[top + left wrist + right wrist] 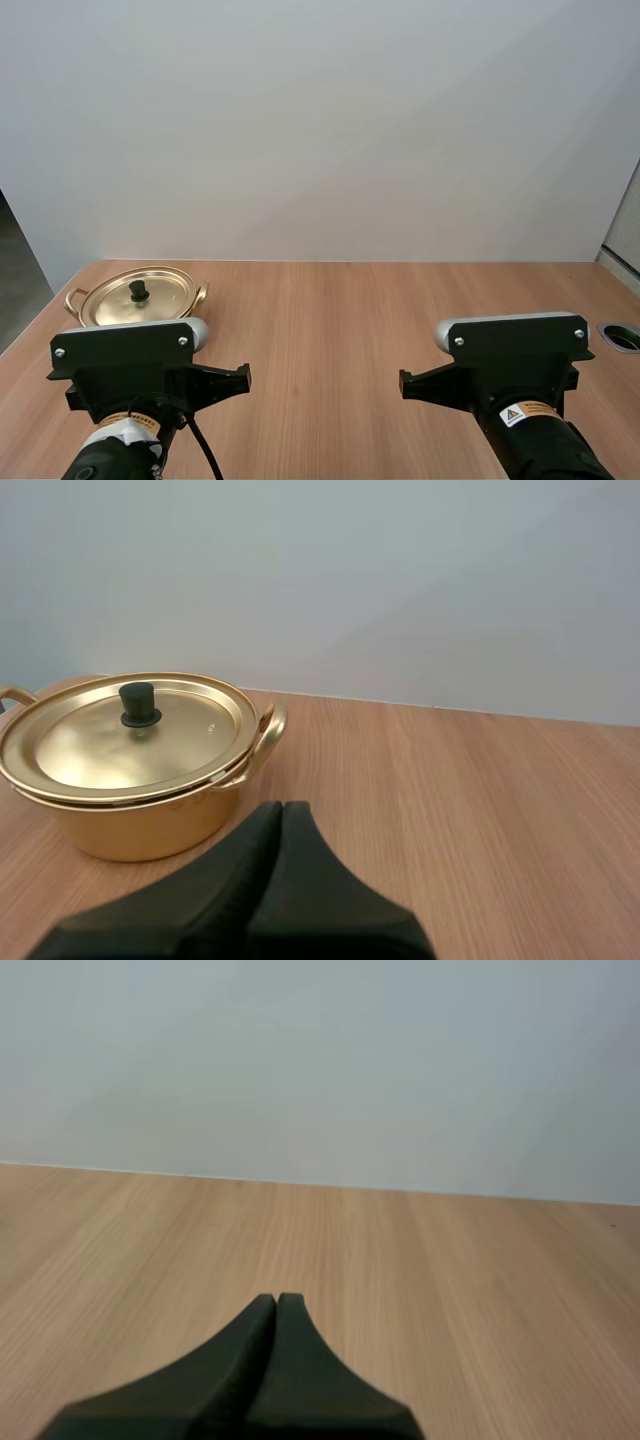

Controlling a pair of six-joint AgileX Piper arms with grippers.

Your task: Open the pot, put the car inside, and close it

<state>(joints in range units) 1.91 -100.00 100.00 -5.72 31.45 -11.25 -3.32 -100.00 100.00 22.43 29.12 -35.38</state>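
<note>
A gold pot with two loop handles stands at the back left of the wooden table. Its gold lid sits flat on it, topped by a black knob. My left gripper is shut on nothing, its fingers lying together as one dark wedge just short of the pot's side handle. My right gripper is shut too, a dark wedge low over bare wood at the right side of the table. In the high view both arms' black mounts sit at the near edge.
The table runs back to a plain pale wall. A round grey cable port is set into the table at its right edge. The table's left edge lies just beyond the pot.
</note>
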